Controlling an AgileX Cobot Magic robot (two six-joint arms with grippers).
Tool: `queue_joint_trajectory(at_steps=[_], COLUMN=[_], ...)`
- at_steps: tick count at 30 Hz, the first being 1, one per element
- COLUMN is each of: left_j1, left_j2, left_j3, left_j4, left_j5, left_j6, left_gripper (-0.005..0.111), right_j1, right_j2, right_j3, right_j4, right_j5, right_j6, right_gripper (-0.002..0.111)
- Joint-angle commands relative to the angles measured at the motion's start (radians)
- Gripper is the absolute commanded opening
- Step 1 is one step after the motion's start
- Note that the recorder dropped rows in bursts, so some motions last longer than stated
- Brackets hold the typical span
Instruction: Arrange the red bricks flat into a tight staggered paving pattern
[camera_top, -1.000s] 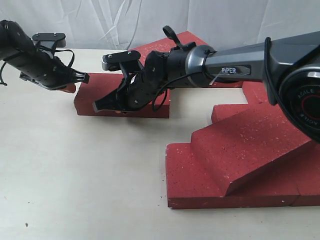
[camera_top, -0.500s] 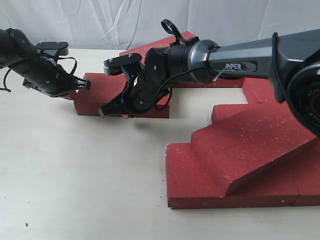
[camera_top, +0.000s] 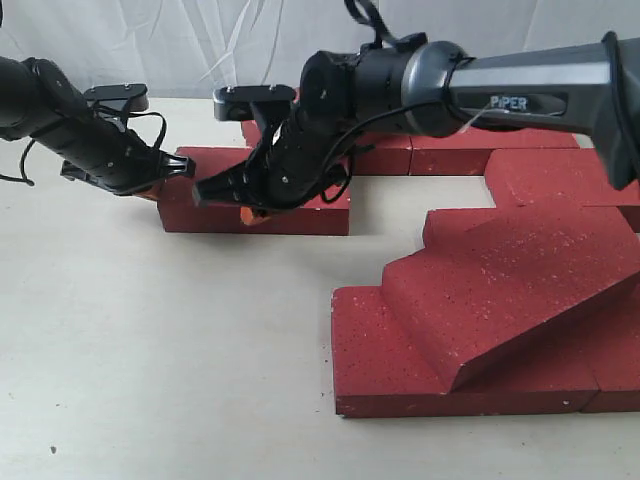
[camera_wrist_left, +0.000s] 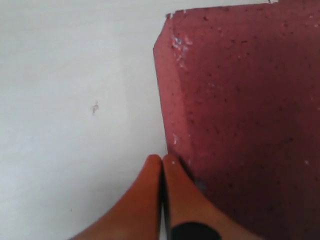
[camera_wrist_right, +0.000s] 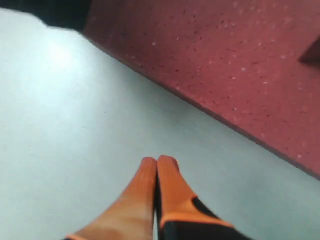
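With our left gripper (camera_wrist_left: 161, 161) and right gripper (camera_wrist_right: 157, 161) both clenched empty beside the loose red brick (camera_top: 320, 215), which lies against the back row of paved bricks (camera_top: 480, 300), we fear an uneven shove could skew it.

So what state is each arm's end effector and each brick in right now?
Left end effector: shut, tips at loose brick's end.
Right end effector: shut, empty.
Loose brick: flat on table, against the back row.
Tilted brick: propped aslant across flat bricks.

Cream tabletop (camera_top: 150, 350), white backdrop cloth (camera_top: 200, 40)
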Motion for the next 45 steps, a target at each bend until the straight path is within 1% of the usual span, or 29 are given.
queue_joint_trajectory(at_steps=[1,8,13,17,23,28,33,41,45], left_j1=[-0.020,-0.055,-0.084,-0.099,-0.118,-0.144,-0.161,-0.167,-0.189], left_j2=[0.009,0.009,0.010,0.020,0.063,0.075,0.075,0.075,0.076], left_j3=[-0.005,-0.005,-0.005,-0.013,-0.047,-0.049,-0.049,-0.049,-0.049], left_j4=[-0.051,-0.078,-0.091,-0.145,-0.214,-0.256,-0.269,-0.300,-0.327], left_j5=[0.004,-0.015,-0.038,-0.048,0.002,-0.003,-0.012,-0.031,-0.044], left_j6=[-0.001,0.002,0.006,0.021,0.023,0.023,0.025,0.025,0.045], left_gripper=[0.000,0.000,0.000,0.000,0.000,0.000,0.000,0.000,0.000], right_j1=[-0.054,-0.094,-0.095,-0.095,-0.095,-0.095,-0.095,-0.095,-0.095], right_j2=[-0.054,-0.070,-0.070,-0.070,-0.070,-0.070,-0.070,-0.070,-0.070], right_j3=[-0.006,-0.006,-0.006,-0.006,-0.006,-0.006,-0.006,-0.006,-0.006], right_j4=[0.004,0.006,0.006,0.006,0.004,0.000,-0.002,-0.002,-0.002], right_j5=[0.034,0.033,0.031,0.026,0.026,0.023,0.023,0.021,0.019], right_j6=[0.028,0.028,0.028,0.028,0.028,0.028,0.028,0.028,0.028], right_gripper=[-0.001,-0.001,-0.001,-0.001,-0.001,-0.001,-0.001,-0.001,-0.001])
